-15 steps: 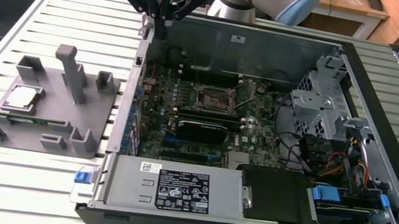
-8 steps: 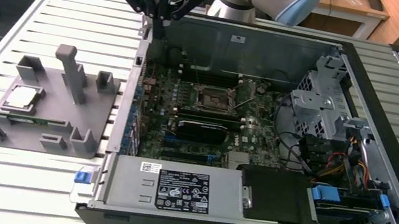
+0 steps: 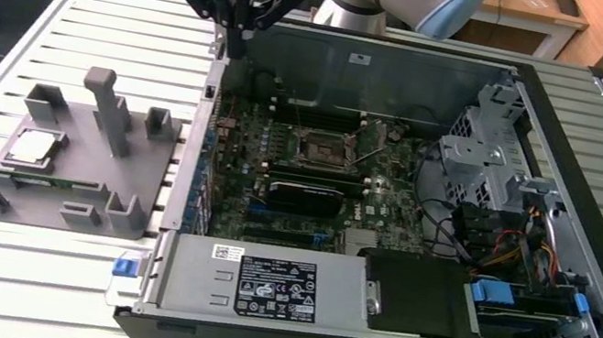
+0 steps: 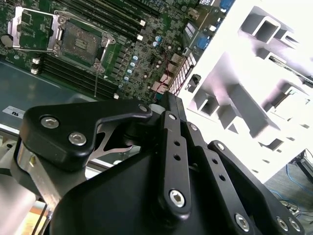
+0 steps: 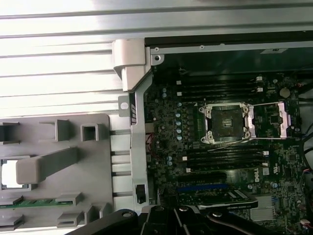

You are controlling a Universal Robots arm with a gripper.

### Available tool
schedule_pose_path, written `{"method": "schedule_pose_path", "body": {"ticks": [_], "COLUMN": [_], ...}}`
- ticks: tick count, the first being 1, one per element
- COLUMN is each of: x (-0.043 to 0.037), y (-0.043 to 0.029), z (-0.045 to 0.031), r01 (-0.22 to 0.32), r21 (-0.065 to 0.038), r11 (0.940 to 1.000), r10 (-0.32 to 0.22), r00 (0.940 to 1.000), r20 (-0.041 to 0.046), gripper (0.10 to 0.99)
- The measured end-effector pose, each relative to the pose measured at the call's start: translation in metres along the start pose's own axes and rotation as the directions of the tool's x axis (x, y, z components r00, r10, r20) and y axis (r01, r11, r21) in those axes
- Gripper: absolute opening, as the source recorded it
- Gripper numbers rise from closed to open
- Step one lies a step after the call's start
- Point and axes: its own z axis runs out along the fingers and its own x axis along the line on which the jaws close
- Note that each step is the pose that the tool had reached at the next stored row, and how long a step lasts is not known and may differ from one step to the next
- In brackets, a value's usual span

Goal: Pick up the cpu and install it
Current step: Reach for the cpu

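The cpu [image 3: 34,147], a small square chip with a silvery top, lies in a recess of the grey fixture block [image 3: 87,187] at the exterior view's left, outside the case. In the first wrist view the cpu [image 5: 11,174] is partly behind a fixture post. My gripper [image 3: 235,32] hangs above the case's far left corner, well away from the cpu, fingers shut together with nothing between them. In the second wrist view the gripper [image 4: 170,100] points toward the case wall. The motherboard socket [image 3: 323,147] is open, its metal frame [image 5: 270,120] flipped aside.
The open computer case [image 3: 576,301] holds the motherboard, a power supply [image 3: 269,286] at the front and cables and drive cage [image 3: 490,156] at the exterior view's right. Everything stands on a slatted metal table [image 3: 130,18]. The fixture has upright posts [image 3: 102,101].
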Motion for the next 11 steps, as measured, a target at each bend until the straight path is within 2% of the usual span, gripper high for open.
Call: {"method": "schedule_pose_path", "body": {"ticks": [11], "x": [0.0050], "y": [-0.0004], "z": [0.0007], "r01": [0.000], "r21": [0.000], "r11": [1.0000], "r10": [0.000], "r00": [1.0000], "r20": [-0.0007], "gripper": [0.106]}}
